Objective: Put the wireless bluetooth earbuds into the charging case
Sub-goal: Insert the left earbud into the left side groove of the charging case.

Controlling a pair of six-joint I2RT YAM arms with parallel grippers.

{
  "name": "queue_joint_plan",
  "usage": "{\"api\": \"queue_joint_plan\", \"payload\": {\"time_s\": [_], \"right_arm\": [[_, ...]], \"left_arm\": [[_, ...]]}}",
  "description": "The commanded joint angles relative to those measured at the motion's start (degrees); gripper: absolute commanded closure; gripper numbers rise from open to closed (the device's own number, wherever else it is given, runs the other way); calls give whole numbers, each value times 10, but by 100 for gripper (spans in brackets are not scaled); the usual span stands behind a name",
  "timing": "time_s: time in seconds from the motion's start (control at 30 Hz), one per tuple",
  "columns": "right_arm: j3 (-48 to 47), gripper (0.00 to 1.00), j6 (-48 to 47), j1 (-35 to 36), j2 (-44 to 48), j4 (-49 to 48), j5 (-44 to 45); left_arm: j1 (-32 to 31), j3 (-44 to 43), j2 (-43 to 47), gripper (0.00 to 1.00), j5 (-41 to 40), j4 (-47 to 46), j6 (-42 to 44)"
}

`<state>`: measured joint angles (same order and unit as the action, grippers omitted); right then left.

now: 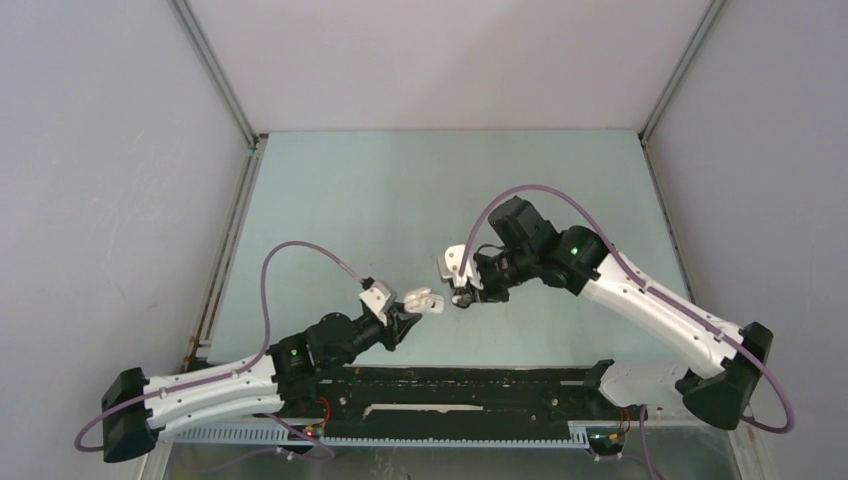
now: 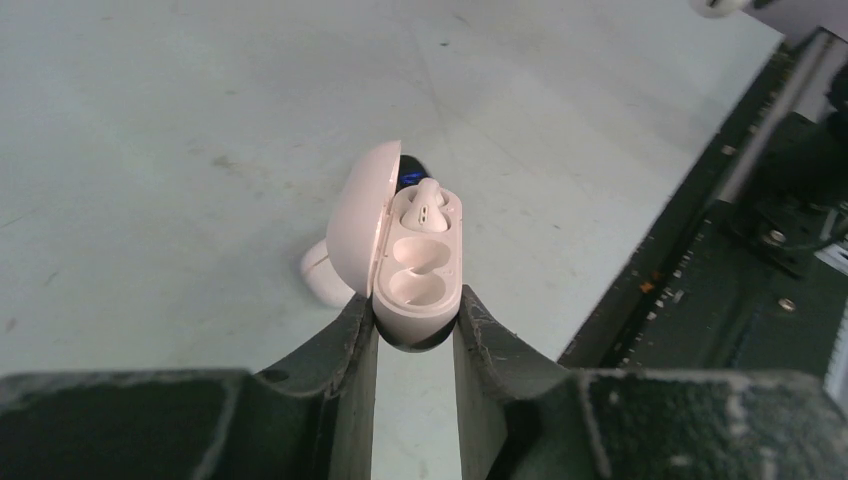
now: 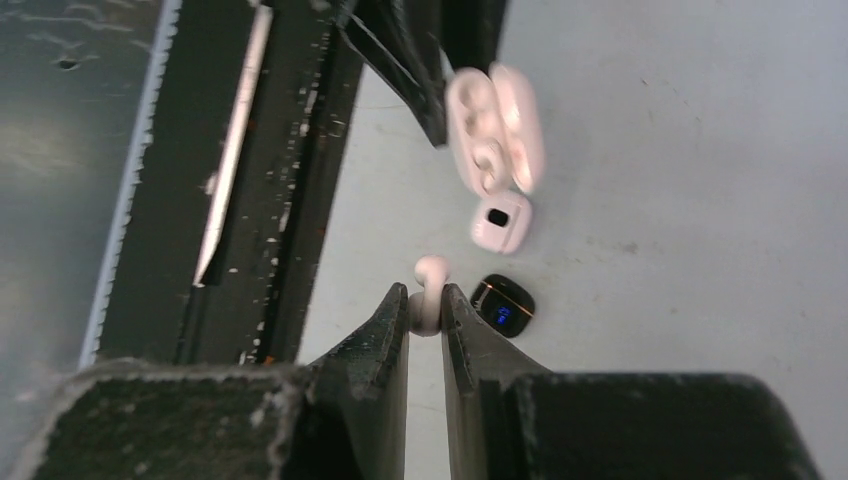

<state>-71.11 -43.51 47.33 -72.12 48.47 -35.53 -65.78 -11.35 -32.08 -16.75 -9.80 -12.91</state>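
Surface: a pale green-grey table (image 1: 400,200), matte, lightly scuffed in the wrist views. It is boxed in by plain grey wall panels at the left (image 1: 100,150), back (image 1: 450,60) and right of the top view, with aluminium frame rails (image 1: 232,250) along the table's side edges. A black base rail (image 1: 470,385) runs along the lower edge of the frame, where both arms are bolted. Both grippers meet just below centre of the top view, close together but apart. A broad stretch of bare table lies between them and the back wall, and to either side out to the rails. The left gripper (image 2: 415,310) is pressed onto the near end of the white charging case (image 2: 420,270), held off the table with its lid hinged open to the left. A seated earbud (image 2: 426,207) fills the far well; the near well shows bare. The right gripper (image 3: 425,305) pinches a white earbud (image 3: 428,300) by its stem, bulb end upward in the frame. On the table beneath sit a small white case (image 3: 501,222) and a black case (image 3: 503,305) with a blue light, just beside each other.
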Motion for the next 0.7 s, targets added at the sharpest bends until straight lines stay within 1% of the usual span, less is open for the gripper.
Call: {"api": "queue_joint_plan", "payload": {"time_s": [0.0,0.07,0.23,0.5,0.67], "right_arm": [[-13,93,28,53,25,42,27],[-13,93,59,66,22,28,32],[-14,93,120,69,5,-20,33],[-14,92,134,91,-22,-57,54],[-29,92,135,101,-33,-51,53]], "left_arm": [[-2,-15,-40,100,106,-111,39],[-3,-15,-52,100,134,-127,40],[-3,-9,-55,100,157,-156,43],[-4,-18,-77,100,199,-180,45],[-5,-25,-81,100,206,-175,48]]}}
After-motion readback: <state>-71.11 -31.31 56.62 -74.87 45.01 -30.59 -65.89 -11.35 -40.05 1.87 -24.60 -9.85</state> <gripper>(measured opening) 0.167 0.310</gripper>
